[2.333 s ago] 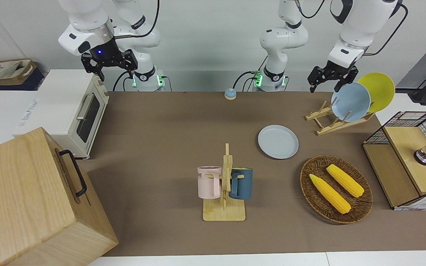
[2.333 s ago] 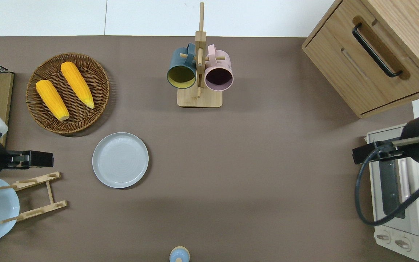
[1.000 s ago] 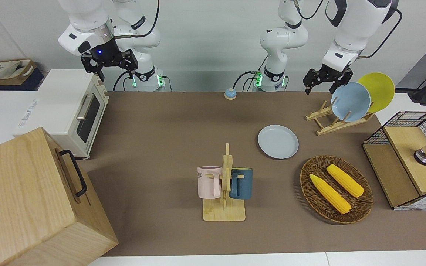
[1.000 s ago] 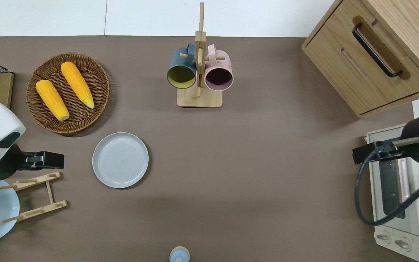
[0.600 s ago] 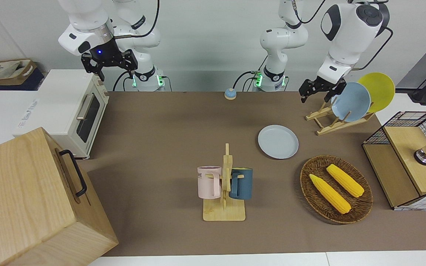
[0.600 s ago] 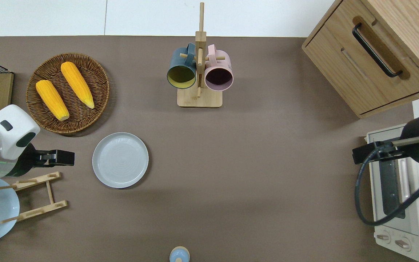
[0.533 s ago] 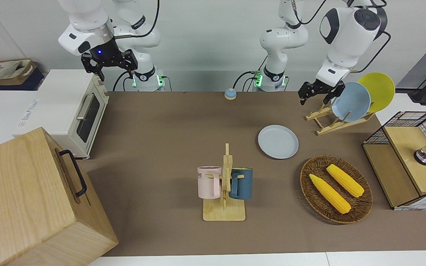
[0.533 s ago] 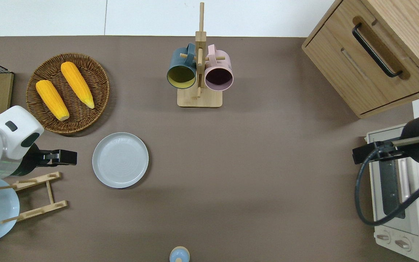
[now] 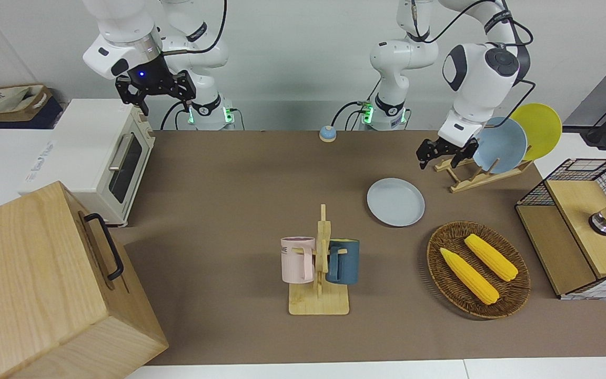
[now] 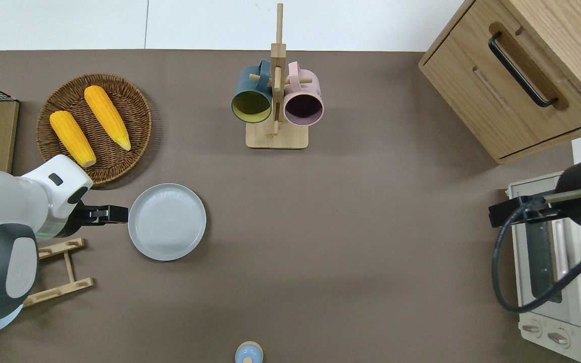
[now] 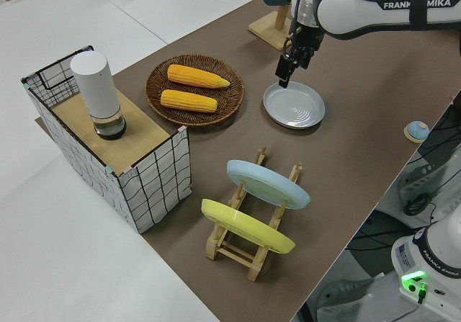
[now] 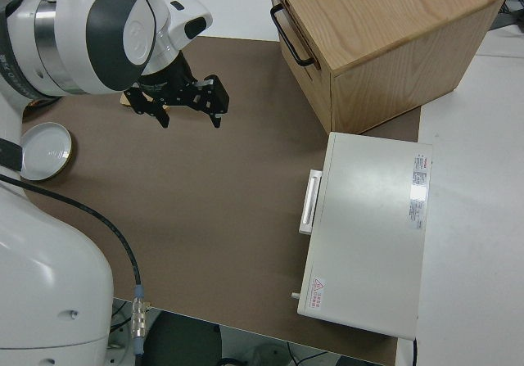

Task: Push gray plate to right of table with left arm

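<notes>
While FRANKA EMIKA-marked left end effector (image 10: 119,214) hangs beside gray plate (image 10: 167,222), fingers open.

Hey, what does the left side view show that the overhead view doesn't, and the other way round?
Only the left side view shows the yellow plate in the wooden rack and the white cylinder on the wire-sided box. Only the overhead view shows the mug stand's pink mug, the wooden cabinet, the toaster oven and the parked right arm. Both show the gray plate, the left gripper at the plate's rim on the left arm's end, and the basket of corn.
</notes>
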`<control>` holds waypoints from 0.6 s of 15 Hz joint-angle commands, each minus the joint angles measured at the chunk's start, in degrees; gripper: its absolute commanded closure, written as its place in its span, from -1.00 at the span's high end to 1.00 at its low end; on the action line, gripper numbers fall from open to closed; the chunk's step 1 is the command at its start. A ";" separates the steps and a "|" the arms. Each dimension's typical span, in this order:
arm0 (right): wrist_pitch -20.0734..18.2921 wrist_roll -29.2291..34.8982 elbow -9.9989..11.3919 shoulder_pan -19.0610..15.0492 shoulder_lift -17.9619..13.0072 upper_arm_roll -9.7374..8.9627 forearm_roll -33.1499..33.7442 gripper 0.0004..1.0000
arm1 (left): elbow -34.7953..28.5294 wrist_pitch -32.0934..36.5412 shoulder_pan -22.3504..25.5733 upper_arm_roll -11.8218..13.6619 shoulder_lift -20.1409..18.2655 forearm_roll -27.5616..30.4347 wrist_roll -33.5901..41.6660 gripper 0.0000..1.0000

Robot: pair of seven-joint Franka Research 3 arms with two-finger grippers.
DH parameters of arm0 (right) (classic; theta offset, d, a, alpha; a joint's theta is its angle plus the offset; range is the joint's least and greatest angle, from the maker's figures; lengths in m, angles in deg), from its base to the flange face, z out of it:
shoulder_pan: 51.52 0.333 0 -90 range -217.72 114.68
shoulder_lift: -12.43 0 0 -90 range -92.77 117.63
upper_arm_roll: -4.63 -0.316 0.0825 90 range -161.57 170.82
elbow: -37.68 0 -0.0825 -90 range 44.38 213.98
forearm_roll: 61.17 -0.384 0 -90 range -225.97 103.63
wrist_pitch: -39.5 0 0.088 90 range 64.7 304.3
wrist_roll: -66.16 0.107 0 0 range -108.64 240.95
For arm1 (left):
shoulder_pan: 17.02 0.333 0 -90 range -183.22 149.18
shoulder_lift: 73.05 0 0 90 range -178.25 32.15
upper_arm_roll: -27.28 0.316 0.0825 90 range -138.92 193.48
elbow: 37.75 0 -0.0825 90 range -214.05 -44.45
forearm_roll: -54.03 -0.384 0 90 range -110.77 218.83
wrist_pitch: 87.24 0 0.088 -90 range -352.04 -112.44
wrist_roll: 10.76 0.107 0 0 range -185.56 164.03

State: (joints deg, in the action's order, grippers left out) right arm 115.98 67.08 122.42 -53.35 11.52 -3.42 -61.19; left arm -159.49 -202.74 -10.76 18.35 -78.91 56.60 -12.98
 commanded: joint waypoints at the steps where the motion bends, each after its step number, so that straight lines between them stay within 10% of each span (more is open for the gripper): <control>1: -0.89 0.75 -0.53 -1.15 -0.14 -0.92 -0.25 0.97 | -4.81 -6.91 -0.46 0.24 0.76 0.68 -0.69 0.99; 9: -0.89 0.66 -0.53 -1.15 -0.14 -0.92 -0.25 0.97 | -11.67 -20.02 -0.37 0.24 6.91 0.68 -0.69 0.98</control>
State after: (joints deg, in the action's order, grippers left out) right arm 115.98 67.08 122.42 -53.35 11.52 -3.42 -61.19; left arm -168.57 -218.87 -10.74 18.35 -72.65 56.61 -13.10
